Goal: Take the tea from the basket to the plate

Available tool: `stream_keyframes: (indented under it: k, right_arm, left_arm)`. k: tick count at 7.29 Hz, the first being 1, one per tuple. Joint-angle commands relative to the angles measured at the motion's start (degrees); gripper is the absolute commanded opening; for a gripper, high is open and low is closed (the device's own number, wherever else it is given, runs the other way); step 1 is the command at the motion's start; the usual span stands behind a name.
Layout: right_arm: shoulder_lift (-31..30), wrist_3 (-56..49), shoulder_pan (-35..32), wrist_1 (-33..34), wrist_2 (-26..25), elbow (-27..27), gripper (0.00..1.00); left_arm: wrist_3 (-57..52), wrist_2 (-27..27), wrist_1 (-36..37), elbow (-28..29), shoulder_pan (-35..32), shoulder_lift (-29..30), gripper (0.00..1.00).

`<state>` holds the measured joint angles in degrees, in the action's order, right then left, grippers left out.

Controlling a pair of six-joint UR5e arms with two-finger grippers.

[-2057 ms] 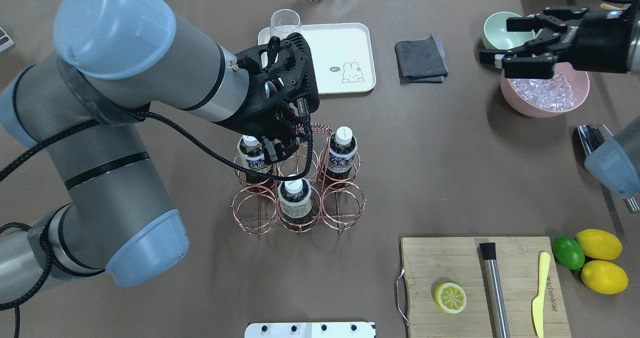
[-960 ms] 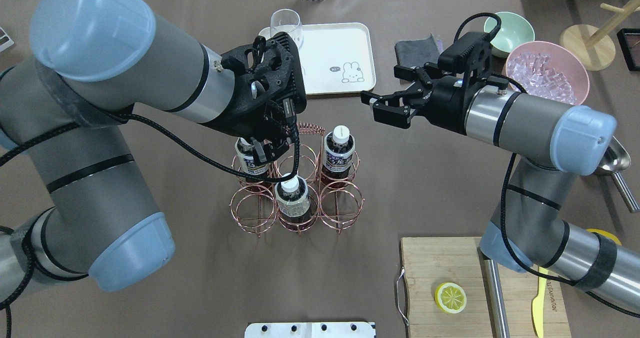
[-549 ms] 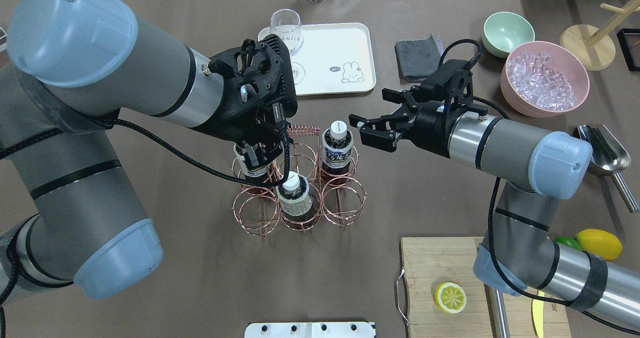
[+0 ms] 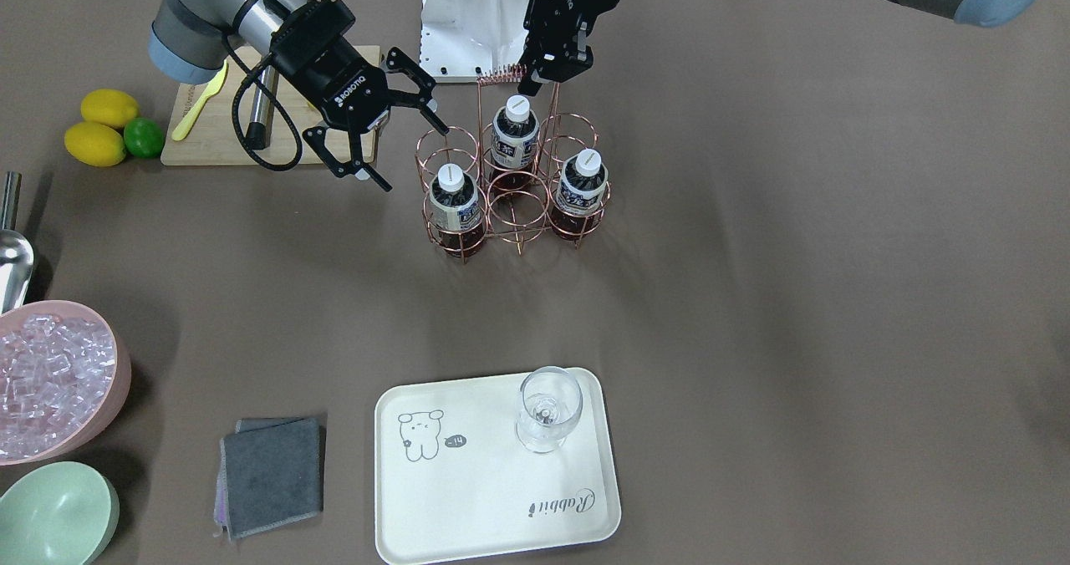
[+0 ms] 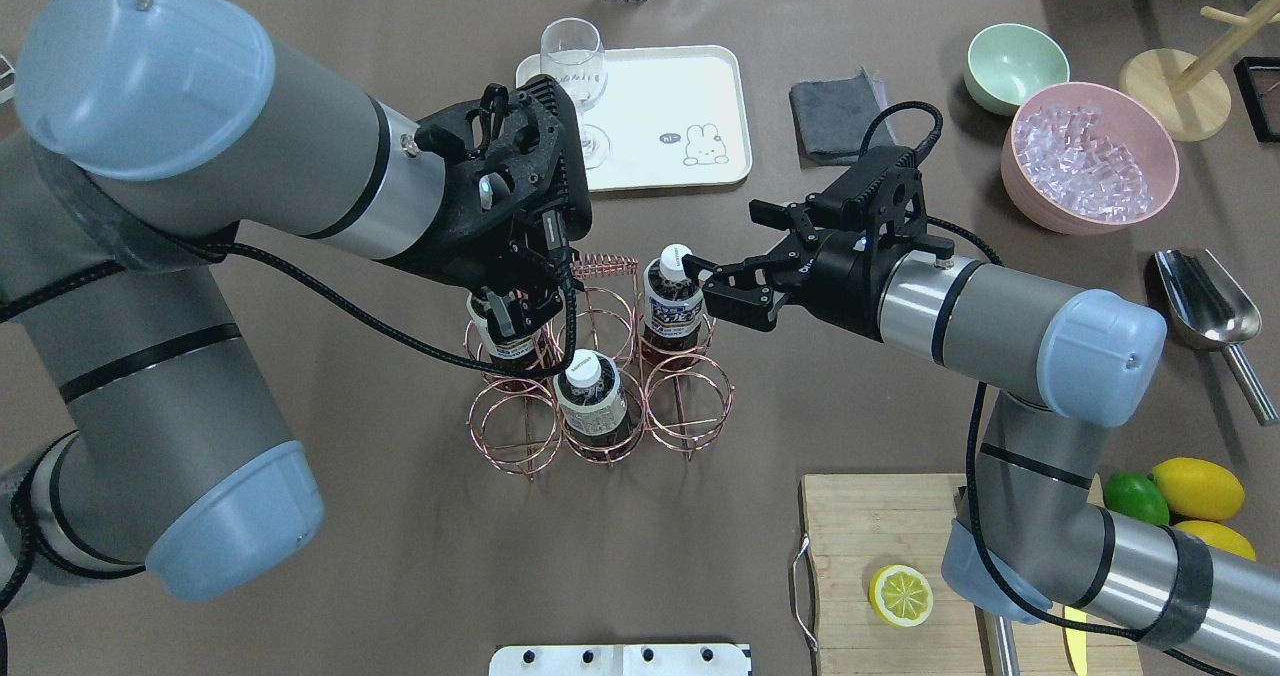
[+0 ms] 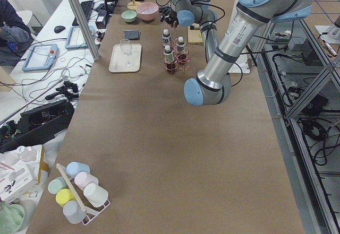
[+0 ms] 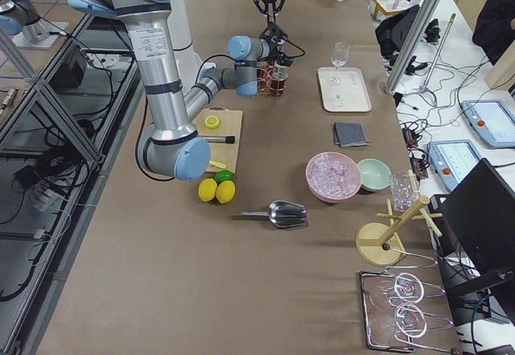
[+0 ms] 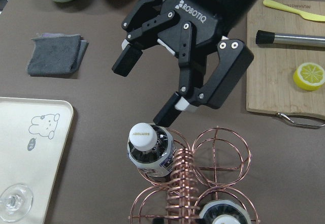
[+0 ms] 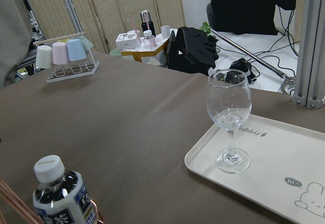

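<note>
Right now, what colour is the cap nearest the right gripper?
White cap; clearest in left wrist view.

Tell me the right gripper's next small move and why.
Probably ease the right gripper forward until its open fingers straddle the tea bottle. The jaws stand wide open, one fingertip just beside the white cap, and the bottle sits upright in the basket.

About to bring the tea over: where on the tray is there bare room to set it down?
The tray is bare across its middle, between the rabbit drawing and the Rabbit script, and in the corner by the grey cloth farthest from the robot. The basket-side corner away from the cloth holds the wine glass; keep off it.
</note>
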<state>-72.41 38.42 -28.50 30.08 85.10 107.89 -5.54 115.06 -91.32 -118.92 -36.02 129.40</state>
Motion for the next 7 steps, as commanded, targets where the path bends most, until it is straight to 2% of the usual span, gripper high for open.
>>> stream_keyframes:
  k: [1,7]
  right_arm:
    - [1.21,-1.6,1.51,3.57,-2.47,-0.13,1.0]
    - [2.89,-2.21,3.62,4.46,-6.42,-1.98,1.0]
  left_arm:
    - [0.0,0.16,0.0,0.0,0.07,-0.03,0.0]
    - [0.0,0.16,0.0,0.0,0.16,-0.29,0.0]
